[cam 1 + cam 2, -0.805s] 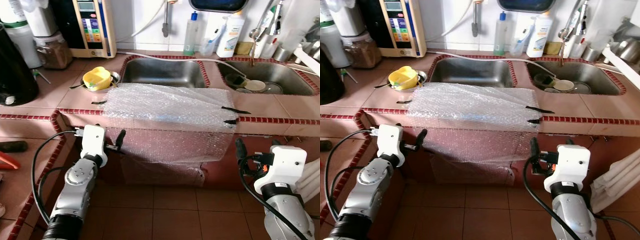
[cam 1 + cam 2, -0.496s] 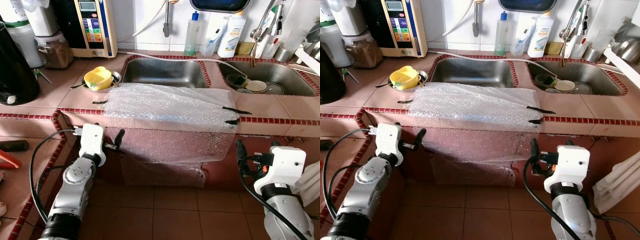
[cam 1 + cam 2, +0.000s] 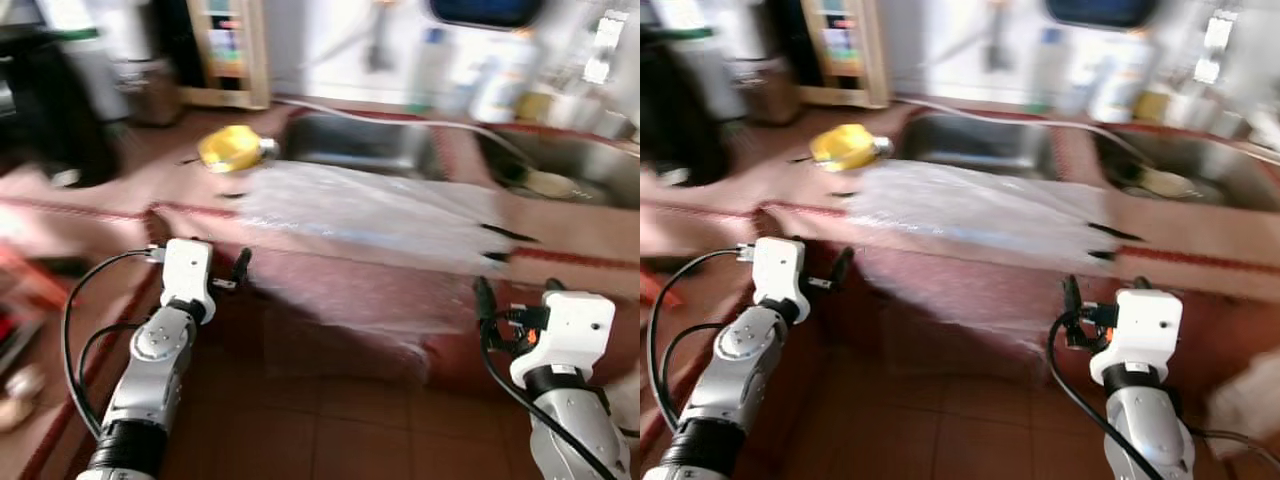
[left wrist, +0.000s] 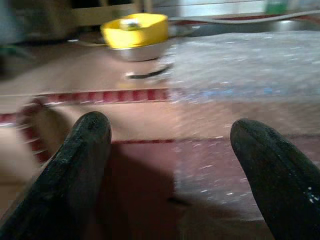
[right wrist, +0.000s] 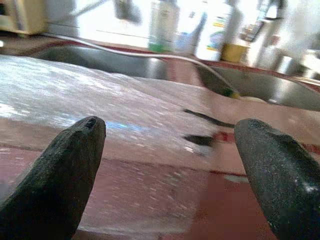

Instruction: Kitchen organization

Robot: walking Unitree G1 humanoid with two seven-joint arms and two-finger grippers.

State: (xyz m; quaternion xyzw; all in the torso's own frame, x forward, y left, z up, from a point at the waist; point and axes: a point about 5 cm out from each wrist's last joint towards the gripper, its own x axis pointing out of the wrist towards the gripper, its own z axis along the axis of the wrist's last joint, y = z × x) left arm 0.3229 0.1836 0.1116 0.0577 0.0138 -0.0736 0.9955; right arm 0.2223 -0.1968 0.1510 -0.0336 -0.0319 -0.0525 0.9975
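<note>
A sheet of bubble wrap (image 3: 370, 210) lies taped over the tiled counter in front of the sinks and hangs down its front. A yellow bowl (image 3: 228, 148) sits in a metal dish to the sheet's left, and it is also the yellow bowl (image 4: 135, 30) in the left wrist view. My left gripper (image 3: 240, 268) is held low before the counter's front edge, left of the sheet, open and empty, with both fingers (image 4: 85, 150) wide apart. My right gripper (image 3: 483, 300) hangs below the sheet's right end, open, its fingers (image 5: 65, 165) framing the bubble wrap (image 5: 100, 95).
Two steel sinks (image 3: 355, 145) lie behind the sheet, the right one (image 3: 560, 160) holding dishes. Blurred bottles and an appliance (image 3: 235, 50) stand along the back wall. The counter turns toward me on the left (image 3: 60, 250). Brown tiled floor (image 3: 330, 420) lies between my arms.
The whole picture has shifted right and gone blurred, so the camera is moving. Both arms keep the same pose with fingers still open.
</note>
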